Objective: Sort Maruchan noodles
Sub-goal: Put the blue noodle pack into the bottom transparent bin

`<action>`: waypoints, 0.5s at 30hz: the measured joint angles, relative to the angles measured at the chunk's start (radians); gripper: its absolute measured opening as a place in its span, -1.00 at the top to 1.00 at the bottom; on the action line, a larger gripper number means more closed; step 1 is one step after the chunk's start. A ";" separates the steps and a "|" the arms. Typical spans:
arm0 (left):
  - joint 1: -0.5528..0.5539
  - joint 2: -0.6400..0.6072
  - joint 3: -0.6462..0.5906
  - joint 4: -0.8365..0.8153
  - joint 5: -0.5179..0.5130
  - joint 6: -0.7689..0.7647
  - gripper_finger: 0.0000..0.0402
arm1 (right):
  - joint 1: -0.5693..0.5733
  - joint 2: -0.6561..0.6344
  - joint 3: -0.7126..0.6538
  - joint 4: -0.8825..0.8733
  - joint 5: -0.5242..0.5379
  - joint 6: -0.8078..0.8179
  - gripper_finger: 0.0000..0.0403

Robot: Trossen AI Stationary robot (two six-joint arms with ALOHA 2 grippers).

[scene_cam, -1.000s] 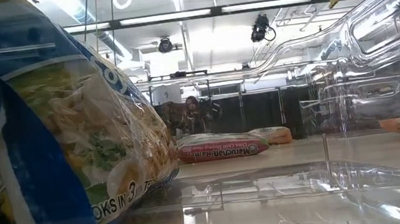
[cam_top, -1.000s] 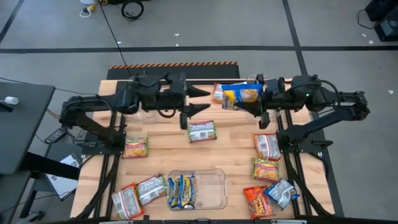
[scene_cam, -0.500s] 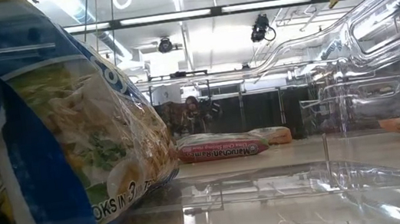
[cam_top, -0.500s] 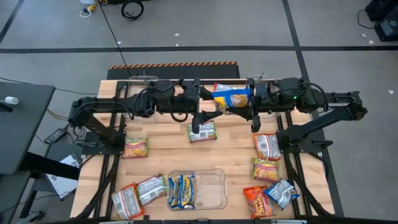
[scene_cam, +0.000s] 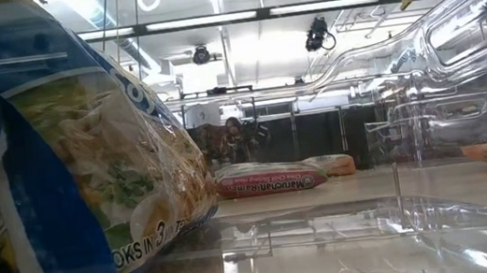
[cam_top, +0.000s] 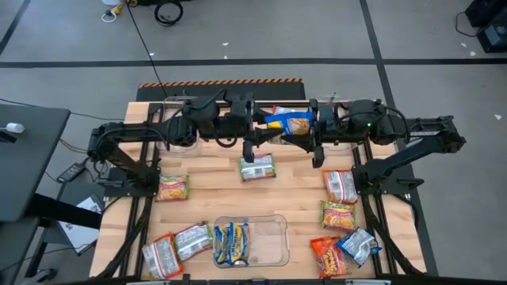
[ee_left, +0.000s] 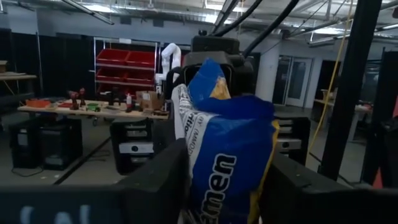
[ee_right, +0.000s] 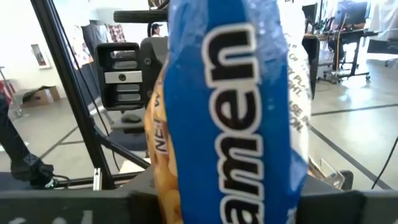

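Both grippers [cam_top: 268, 133] [cam_top: 305, 134] pinch one blue-and-yellow packet [cam_top: 287, 121] (held above the table [cam_top: 301, 186]).

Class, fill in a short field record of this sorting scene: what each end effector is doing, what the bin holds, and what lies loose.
left end effector: closing around the blue-and-yellow packet
right end effector: shut on the same packet
clear bin: two blue-and-yellow packets inside
loose packets: green one mid-table; others along both sides
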 joint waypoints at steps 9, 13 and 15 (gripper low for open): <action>0.011 -0.017 0.000 -0.078 -0.037 0.000 0.38 | 0.000 0.001 0.000 -0.006 0.077 0.030 -0.04; 0.032 -0.033 0.065 -0.284 -0.103 -0.006 0.39 | 0.000 -0.032 0.000 -0.065 0.103 0.057 -0.27; 0.044 -0.033 0.125 -0.443 -0.126 -0.038 0.39 | 0.000 -0.053 0.000 -0.135 0.104 0.072 -0.37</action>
